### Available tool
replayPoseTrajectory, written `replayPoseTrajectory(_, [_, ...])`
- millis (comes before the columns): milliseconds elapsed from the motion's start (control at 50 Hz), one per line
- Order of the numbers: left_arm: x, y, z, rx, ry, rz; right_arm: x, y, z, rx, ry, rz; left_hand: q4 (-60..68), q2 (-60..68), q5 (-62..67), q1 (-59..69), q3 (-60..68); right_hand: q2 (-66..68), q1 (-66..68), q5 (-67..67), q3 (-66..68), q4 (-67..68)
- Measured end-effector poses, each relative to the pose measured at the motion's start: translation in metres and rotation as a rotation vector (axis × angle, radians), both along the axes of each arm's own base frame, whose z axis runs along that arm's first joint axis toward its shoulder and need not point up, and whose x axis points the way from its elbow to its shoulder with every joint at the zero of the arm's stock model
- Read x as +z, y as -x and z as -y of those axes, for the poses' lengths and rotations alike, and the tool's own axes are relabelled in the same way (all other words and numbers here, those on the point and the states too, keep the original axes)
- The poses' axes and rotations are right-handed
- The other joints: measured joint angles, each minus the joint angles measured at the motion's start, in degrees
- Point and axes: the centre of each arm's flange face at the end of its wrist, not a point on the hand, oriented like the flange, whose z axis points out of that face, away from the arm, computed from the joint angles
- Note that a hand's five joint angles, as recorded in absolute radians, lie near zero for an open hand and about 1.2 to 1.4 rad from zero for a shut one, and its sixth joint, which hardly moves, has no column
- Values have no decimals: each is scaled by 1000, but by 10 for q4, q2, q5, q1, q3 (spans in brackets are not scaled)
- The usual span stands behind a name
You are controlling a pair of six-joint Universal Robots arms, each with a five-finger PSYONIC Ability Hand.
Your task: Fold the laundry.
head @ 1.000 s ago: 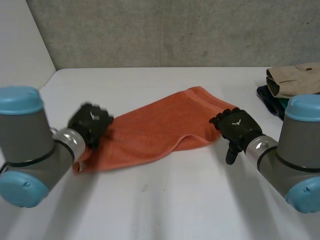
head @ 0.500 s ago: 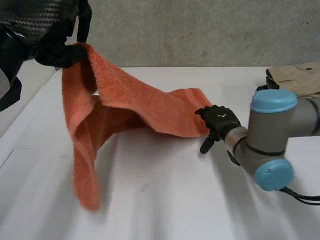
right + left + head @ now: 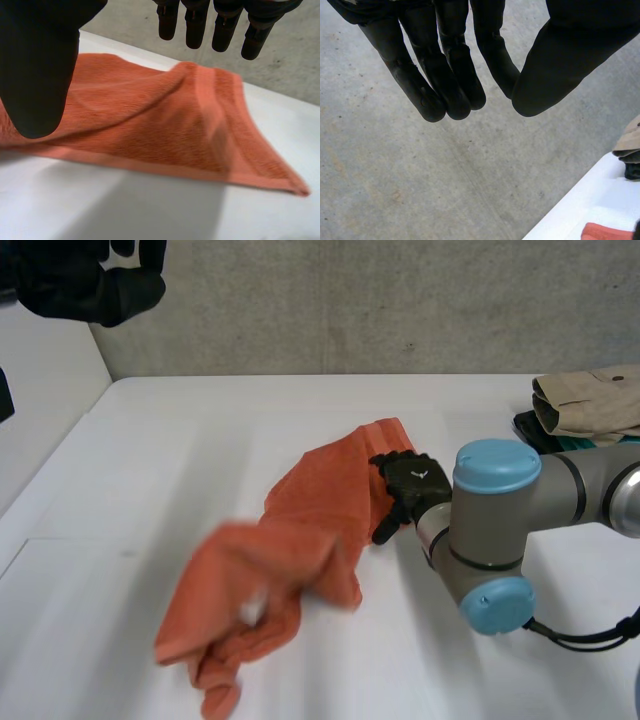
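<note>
On white table [image 3: 480, 400] before grey wall [image 3: 350, 300]: orange towel [image 3: 290, 560] dropped, heaped centre to lower left. Let go by left hand [image 3: 90, 285], upper left, fingers nearly closed, empty. Right hand [image 3: 405, 485] splayed, unclasped, at towel's right end. Likely needs re-spreading first.

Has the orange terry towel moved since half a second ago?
Yes. The orange terry towel has dropped: its raised end fell from the nearly closed left hand, high over the white table at its far corner, and lies crumpled toward the near edge.
</note>
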Motion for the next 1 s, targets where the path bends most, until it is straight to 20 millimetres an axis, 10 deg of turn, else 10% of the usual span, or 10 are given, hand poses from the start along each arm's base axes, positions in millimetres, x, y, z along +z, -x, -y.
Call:
replayPoseTrajectory(240, [-11, 2, 3, 4, -44, 24, -1, -4, -30, -12, -21, -36, -50, -61, -45, -55, -49, 0, 0, 0, 0, 0])
replayPoseTrajectory(360, [-90, 10, 26, 4, -266, 183, 15, 15, -17, -51, 23, -133, -452, -445, -433, -434, -440, 0, 0, 0, 0, 0])
replayPoseTrajectory(660, [-254, 32, 27, -102, -473, 639, 25, 51, -11, 17, 9, -276, -428, -429, -408, -410, -425, 0, 0, 0, 0, 0])
replayPoseTrajectory(780, [-282, 45, 29, -135, -495, 692, 17, 56, -20, 30, -12, -307, -335, -329, -318, -302, -324, 0, 0, 0, 0, 0])
replayPoseTrajectory(880, [-295, 54, 35, -135, -498, 708, 12, 62, -23, 27, -24, -324, -15, -11, -17, -12, -15, 0, 0, 0, 0, 0])
replayPoseTrajectory(1000, [-270, 56, 41, -63, -426, 657, 11, 68, -20, 15, -29, -323, -5, -2, -16, -12, -7, 0, 0, 0, 0, 0])
